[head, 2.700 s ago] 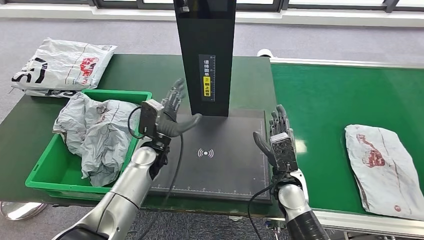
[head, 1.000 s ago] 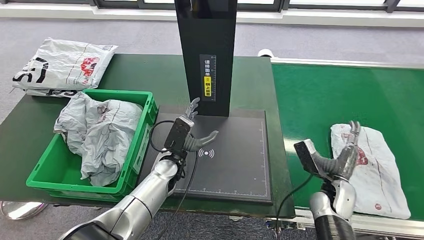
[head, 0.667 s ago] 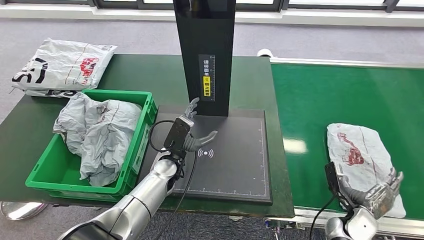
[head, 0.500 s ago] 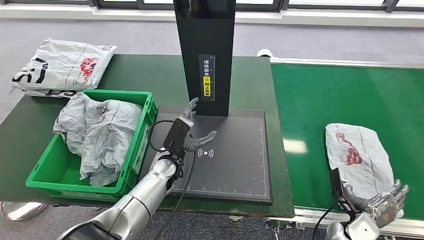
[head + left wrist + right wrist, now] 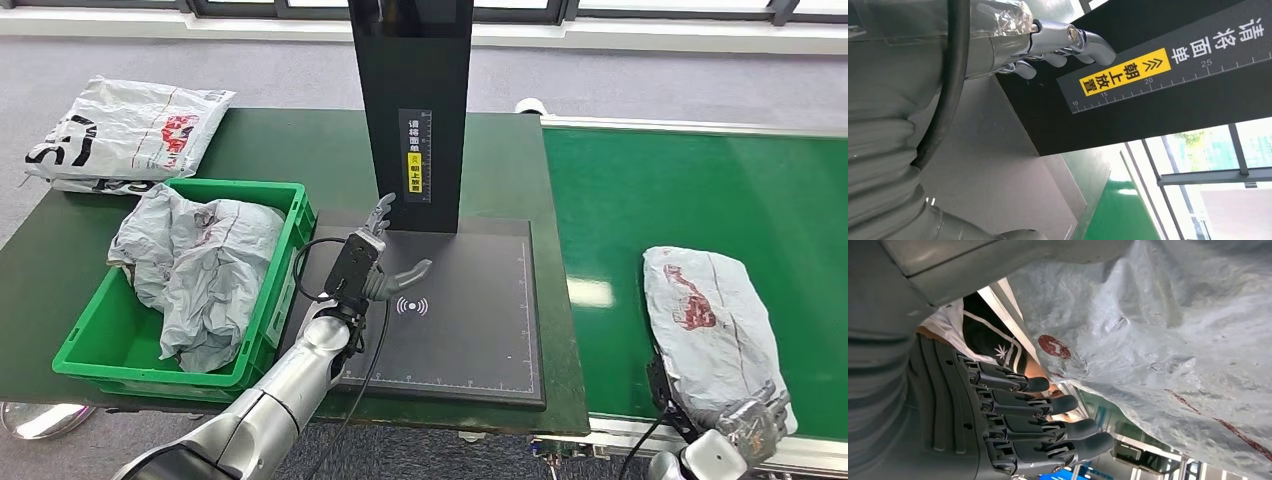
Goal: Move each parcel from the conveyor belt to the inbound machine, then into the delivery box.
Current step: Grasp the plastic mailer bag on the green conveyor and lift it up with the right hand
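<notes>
Parcel on belt: a grey plastic parcel (image 5: 712,335) with red print lies on the green conveyor belt (image 5: 640,200), its near end at the belt's front edge.
Right hand: the right hand (image 5: 752,428) sits at the parcel's near end, fingers (image 5: 1048,425) spread over the grey plastic (the wrist view shows them apart and not closed on it); whether they touch it cannot be told.
Left hand: the left hand (image 5: 375,250) is above the black scanner plate (image 5: 470,330), fingers apart, holding nothing, close to the black column (image 5: 412,110).
Green box: the green box (image 5: 95,340) on the bench (image 5: 300,150) holds crumpled grey parcels (image 5: 195,270).
Far corner: a white parcel (image 5: 125,130) lies behind the box.
</notes>
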Controlling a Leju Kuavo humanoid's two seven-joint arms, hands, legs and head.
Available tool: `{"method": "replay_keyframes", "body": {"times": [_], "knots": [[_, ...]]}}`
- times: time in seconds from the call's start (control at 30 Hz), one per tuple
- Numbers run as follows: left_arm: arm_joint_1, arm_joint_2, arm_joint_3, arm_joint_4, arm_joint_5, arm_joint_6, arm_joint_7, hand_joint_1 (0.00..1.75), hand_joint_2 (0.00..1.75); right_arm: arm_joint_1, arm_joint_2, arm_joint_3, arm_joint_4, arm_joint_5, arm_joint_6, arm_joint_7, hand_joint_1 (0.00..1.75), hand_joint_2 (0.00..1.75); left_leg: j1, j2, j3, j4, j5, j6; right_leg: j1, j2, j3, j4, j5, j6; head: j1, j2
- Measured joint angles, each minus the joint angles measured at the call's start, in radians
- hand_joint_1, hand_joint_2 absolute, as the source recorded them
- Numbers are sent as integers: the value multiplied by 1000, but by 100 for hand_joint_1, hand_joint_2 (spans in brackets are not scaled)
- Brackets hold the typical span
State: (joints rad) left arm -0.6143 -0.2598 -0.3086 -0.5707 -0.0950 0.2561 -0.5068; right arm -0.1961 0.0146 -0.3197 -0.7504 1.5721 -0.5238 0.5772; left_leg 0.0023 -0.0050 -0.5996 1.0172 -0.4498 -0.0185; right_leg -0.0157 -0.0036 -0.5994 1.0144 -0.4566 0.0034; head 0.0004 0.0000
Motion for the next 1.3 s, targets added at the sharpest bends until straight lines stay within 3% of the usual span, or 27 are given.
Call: {"method": "replay_keyframes", "body": {"times": [1.17,1.3], "knots": [[0,0,0,0,0,-1,0,0,175,-8,-3,9,15,0,0,0,0,175,0,0,0,0,0,1,0,-1,1,0,0,0,0,0],[0,0,0,0,0,-1,2,0,175,-9,-3,9,15,-8,6,-11,175,175,0,0,0,0,0,1,0,-1,1,0,0,0,0,0]]}}
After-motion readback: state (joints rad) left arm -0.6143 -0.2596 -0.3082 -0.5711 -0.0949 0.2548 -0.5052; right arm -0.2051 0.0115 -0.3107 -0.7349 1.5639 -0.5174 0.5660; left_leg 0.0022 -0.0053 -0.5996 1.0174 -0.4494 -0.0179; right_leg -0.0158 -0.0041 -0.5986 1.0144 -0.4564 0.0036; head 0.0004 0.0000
